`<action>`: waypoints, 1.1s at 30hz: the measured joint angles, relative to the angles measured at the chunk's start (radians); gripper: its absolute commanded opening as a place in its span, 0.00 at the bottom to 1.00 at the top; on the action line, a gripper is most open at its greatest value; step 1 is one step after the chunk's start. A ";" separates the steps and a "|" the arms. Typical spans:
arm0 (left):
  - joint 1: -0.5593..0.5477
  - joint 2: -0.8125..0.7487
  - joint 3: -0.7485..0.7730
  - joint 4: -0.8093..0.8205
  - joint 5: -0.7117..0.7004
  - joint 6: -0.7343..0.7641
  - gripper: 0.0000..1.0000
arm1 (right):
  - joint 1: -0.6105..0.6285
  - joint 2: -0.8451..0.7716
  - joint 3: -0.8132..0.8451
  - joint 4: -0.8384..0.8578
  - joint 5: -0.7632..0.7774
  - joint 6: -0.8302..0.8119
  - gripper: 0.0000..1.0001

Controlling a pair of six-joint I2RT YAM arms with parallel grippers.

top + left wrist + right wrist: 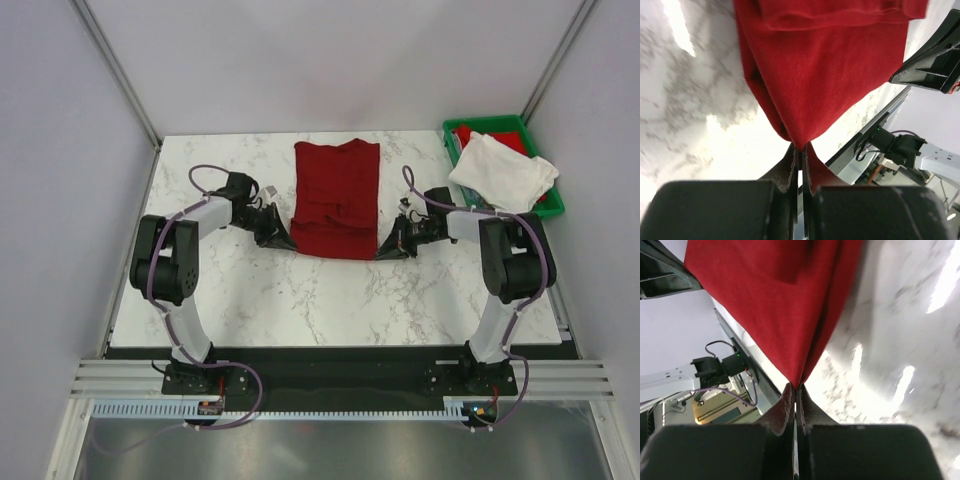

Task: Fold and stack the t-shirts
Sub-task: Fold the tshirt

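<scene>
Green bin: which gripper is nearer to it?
Right. The right gripper pinches the dark red t-shirt at its near right corner, toward the green bin; the left gripper pinches its near left corner, farther away.

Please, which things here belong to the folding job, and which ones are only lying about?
Belong to the job:
dark red t-shirt, mid-table
off-white t-shirt, far right

Only lying about:
green bin
marble table

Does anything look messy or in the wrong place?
Yes: the crumpled off-white cloth t-shirt sits bunched in the green plastic bin at the far right, hanging over its rim. The dark red cloth t-shirt lies neatly, near corners pinched by the left gripper and right gripper.
</scene>
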 measured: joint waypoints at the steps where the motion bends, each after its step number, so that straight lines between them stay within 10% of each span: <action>1: -0.003 -0.026 -0.010 -0.004 -0.006 0.003 0.02 | -0.002 -0.023 -0.012 -0.001 -0.006 0.001 0.00; 20: -0.092 -0.352 -0.171 -0.034 -0.042 0.040 0.02 | -0.020 -0.520 -0.279 -0.010 -0.056 0.090 0.00; 33: -0.082 -0.153 0.126 -0.053 -0.063 0.086 0.02 | -0.070 -0.268 -0.036 0.000 -0.005 0.058 0.00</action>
